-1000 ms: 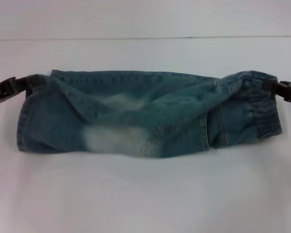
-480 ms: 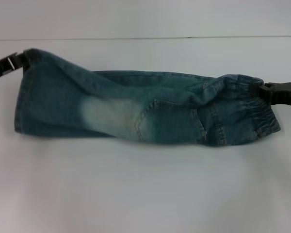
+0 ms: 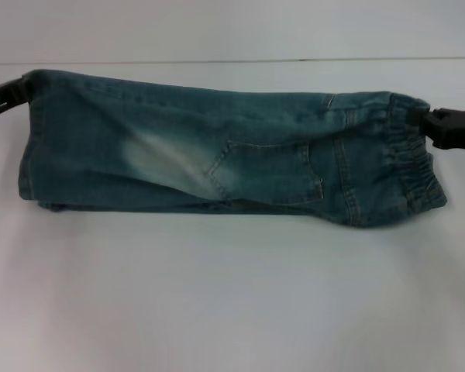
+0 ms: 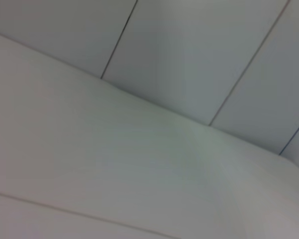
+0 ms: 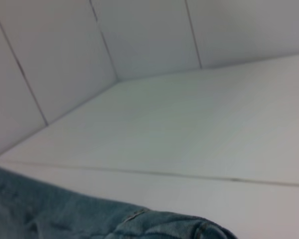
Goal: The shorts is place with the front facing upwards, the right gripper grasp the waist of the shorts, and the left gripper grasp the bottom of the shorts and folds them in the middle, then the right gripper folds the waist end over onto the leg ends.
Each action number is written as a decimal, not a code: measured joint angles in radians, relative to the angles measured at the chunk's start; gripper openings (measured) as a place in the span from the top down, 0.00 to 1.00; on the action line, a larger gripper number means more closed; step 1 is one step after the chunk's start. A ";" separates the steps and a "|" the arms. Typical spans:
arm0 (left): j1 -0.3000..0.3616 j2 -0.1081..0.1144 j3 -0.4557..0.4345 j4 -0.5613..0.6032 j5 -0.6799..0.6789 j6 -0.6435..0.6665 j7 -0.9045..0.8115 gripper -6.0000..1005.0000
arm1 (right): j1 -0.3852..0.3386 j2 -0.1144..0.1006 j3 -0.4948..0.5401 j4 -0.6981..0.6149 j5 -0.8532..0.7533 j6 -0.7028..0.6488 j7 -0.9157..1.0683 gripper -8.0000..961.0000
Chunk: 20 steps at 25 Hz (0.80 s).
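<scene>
Your blue-green faded denim shorts point(image 3: 217, 159) hang folded lengthwise above the white surface point(image 3: 232, 302), held at about the same height as before. Left black claw point(image 3: 8, 94) clamps the leg hems point(image 3: 32, 139); right black claw point(image 3: 442, 126) clamps the ruffled waistband point(image 3: 411, 155).

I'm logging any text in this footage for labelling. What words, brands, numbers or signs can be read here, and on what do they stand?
None can be read.
The shorts: no tag, brand patch or print shows on the denim, pocket or waist.
The right gripper and the left gripper: no legible label shows in the head view.
The table and the wall panels: plain, with no signs or marks.
</scene>
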 joint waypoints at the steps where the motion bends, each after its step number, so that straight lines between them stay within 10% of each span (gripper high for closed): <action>1: -0.001 -0.001 0.008 -0.006 0.000 -0.013 0.005 0.97 | -0.005 0.001 0.000 0.001 0.018 0.000 -0.011 0.87; 20: 0.010 -0.013 0.076 -0.040 0.005 -0.046 0.010 0.93 | 0.083 -0.030 -0.084 0.011 -0.094 0.094 0.025 0.83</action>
